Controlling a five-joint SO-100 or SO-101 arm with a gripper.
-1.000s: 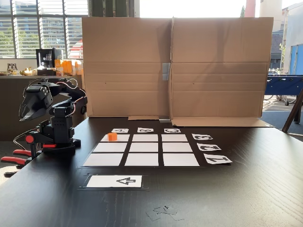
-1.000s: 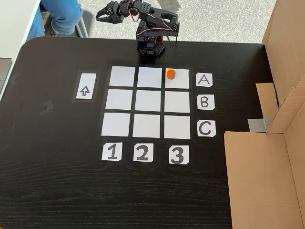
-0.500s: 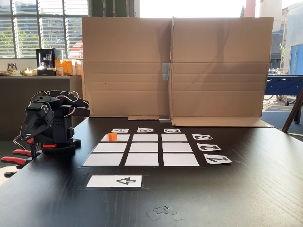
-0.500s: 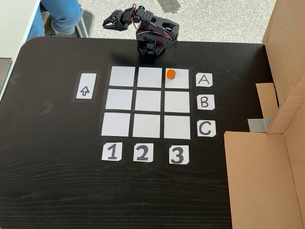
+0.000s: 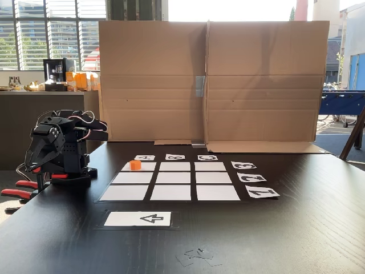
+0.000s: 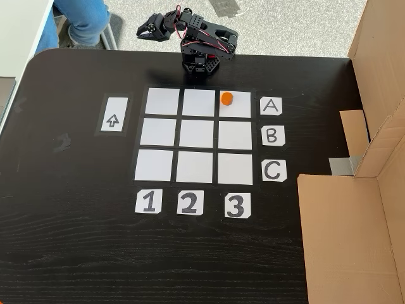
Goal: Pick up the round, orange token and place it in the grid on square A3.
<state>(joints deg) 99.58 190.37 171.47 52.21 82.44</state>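
Folded over its base past the worktop's (image 6: 76,253) far edge, the tool (image 6: 147,30) hangs with fingers slightly parted, holding nothing. Further right in that view, the token (image 6: 226,98) sits on square A3 (image 6: 239,106) of the grid (image 6: 195,135), beside the A tag (image 6: 271,106).

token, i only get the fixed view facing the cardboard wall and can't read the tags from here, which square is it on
Observer: In a fixed view from above, the token sits on square A3, the grid corner cell in line with the A tag and the 3 tag.
Operator: is the hand near it
Observer: No, the hand is apart from it, out past the table edge.
Operator: anyone close by
Observer: A person's leg shows beyond the table's corner.
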